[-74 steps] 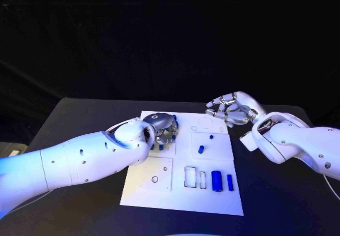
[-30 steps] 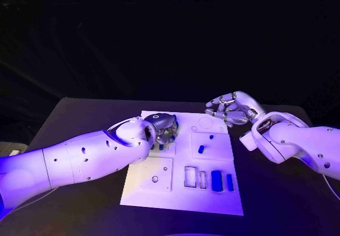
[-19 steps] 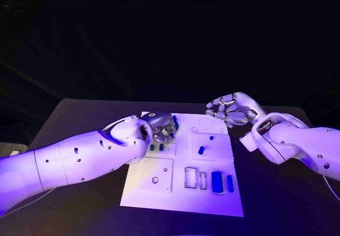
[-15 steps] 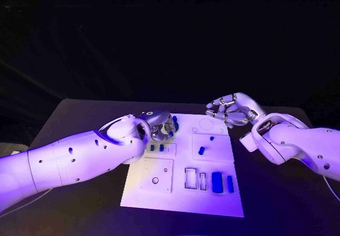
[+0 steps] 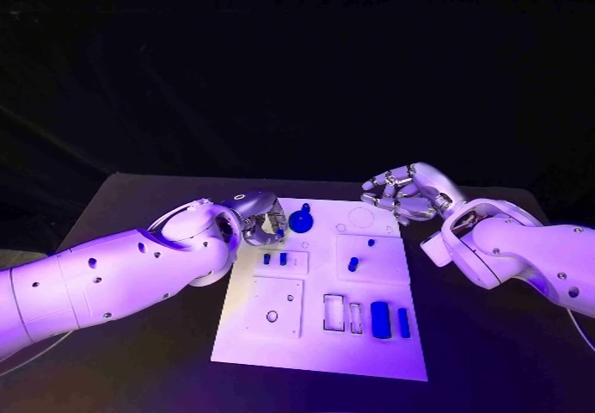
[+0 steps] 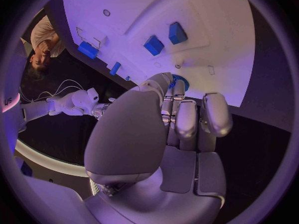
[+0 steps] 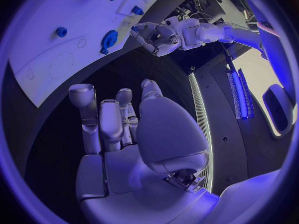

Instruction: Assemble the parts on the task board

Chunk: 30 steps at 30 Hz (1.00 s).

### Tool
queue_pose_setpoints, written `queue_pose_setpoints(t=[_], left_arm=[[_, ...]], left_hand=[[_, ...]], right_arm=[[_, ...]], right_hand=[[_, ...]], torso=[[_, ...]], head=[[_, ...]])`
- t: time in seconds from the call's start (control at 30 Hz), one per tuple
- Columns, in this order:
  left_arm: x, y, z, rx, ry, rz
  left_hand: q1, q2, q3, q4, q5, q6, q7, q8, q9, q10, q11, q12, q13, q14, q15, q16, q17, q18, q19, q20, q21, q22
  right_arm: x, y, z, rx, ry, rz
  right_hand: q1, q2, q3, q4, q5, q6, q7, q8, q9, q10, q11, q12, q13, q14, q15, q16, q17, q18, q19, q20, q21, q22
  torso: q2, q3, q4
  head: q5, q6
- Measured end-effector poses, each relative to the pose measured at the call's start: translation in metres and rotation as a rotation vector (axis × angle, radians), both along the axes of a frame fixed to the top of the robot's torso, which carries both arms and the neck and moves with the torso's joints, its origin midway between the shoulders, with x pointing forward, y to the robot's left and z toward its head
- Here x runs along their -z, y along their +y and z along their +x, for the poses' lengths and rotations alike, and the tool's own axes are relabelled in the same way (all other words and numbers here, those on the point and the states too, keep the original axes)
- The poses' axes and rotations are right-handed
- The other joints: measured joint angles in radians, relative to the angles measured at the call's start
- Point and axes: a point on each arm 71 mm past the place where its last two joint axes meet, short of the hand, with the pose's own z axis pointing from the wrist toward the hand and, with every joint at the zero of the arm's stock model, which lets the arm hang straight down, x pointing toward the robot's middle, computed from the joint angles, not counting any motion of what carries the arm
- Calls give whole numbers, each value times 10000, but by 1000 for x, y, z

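The white task board (image 5: 320,353) lies in the middle of the black table. My left hand (image 5: 260,220) is at the board's far left part, and a round blue part (image 5: 302,224) lies on the board beside it, not in its grip. My right hand (image 5: 404,194) hovers off the board's far right corner with its fingers (image 7: 112,119) loosely bent, apart, and holding nothing.
Two small blue blocks (image 5: 274,257) stand close by the left hand, also seen as the blocks (image 6: 165,40). An oblong blue piece (image 5: 353,262) and a small peg (image 5: 370,242) sit mid-board. Two blue bars (image 5: 389,319) lie at the near right beside empty slots (image 5: 333,311).
My left arm has swung out to the left and the hand has drawn back from over the board, uncovering the round blue part. The right hand has stayed put.
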Motion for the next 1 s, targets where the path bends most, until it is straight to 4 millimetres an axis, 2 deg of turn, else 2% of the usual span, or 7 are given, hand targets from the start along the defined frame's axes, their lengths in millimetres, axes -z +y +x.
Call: queue_pose_setpoints(t=[0.57,1.0], left_arm=[[7,10,3,-263,398,42],[9,7,5,-271,486,37]], left_hand=[[0,0,27,28,0,-1,0,0,-5,-1,0,0,0,0,0,0,-33,10,0,0,0,-2],[0,0,27,27,0,-2,0,0,-6,-1,1,-35,0,-1,0,0,-32,12,-1,0,0,-3]], right_arm=[[0,1,0,-17,1,7],[0,2,-1,-41,2,16]], right_hand=[[0,0,0,0,0,0,0,0,7,1,1,0,-1,0,0,0,-1,0,0,0,0,0],[0,0,0,0,0,0,0,0,5,1,1,0,-1,0,0,0,5,0,0,0,0,0]], torso=[[9,-2,-7],[6,3,-7]], head=[[13,-8],[19,-36]])
